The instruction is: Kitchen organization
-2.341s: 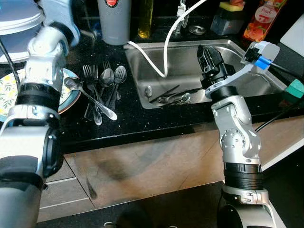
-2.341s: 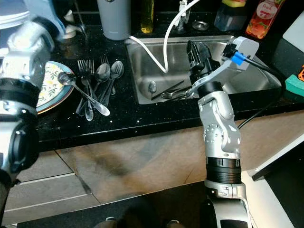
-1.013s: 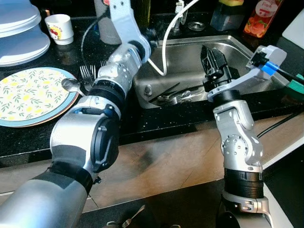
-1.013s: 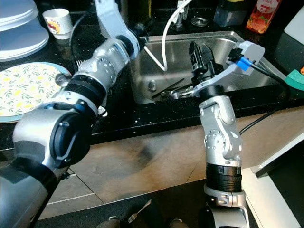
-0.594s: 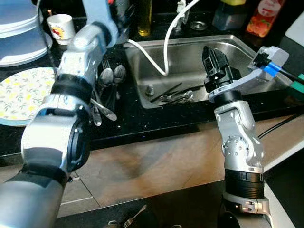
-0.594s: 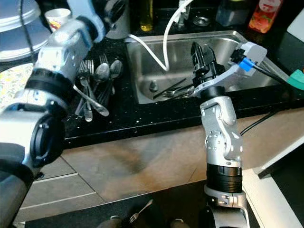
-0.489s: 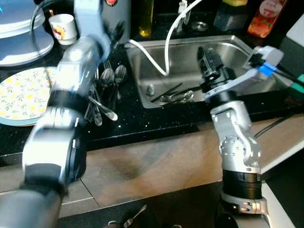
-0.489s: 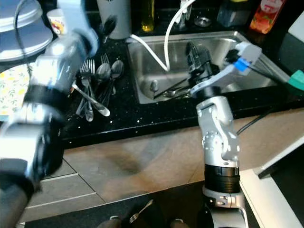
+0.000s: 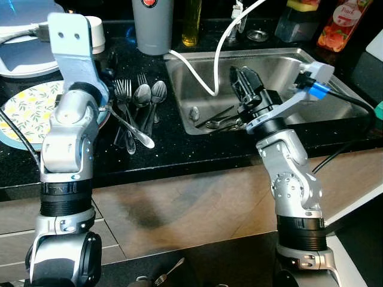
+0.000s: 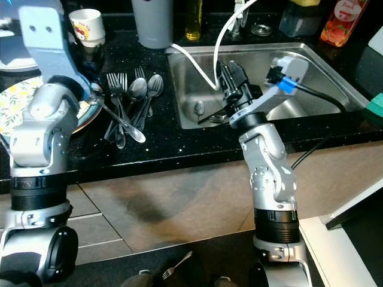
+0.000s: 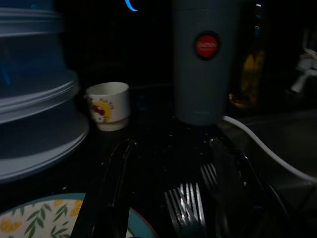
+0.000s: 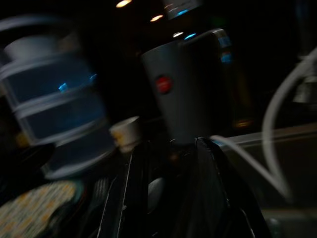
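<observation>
Now I've swung my left gripper [image 11: 168,198] back from the sink [image 9: 287,66], fingers wide over the forks [image 9: 122,92] at upper left, right gripper [image 9: 246,81] narrow, empty.

At the back of the black bench [image 9: 179,149] stand a grey tumbler [image 9: 153,24] with a red dot, a bottle of yellow oil [image 9: 192,23] and a red juice bottle [image 9: 340,25]. A fork [image 10: 178,266] lies on the dark floor [image 10: 197,257] below.

Both arms raised — left gripper [image 11: 171,193] jaws apart (right gripper [image 9: 243,81] too).
</observation>
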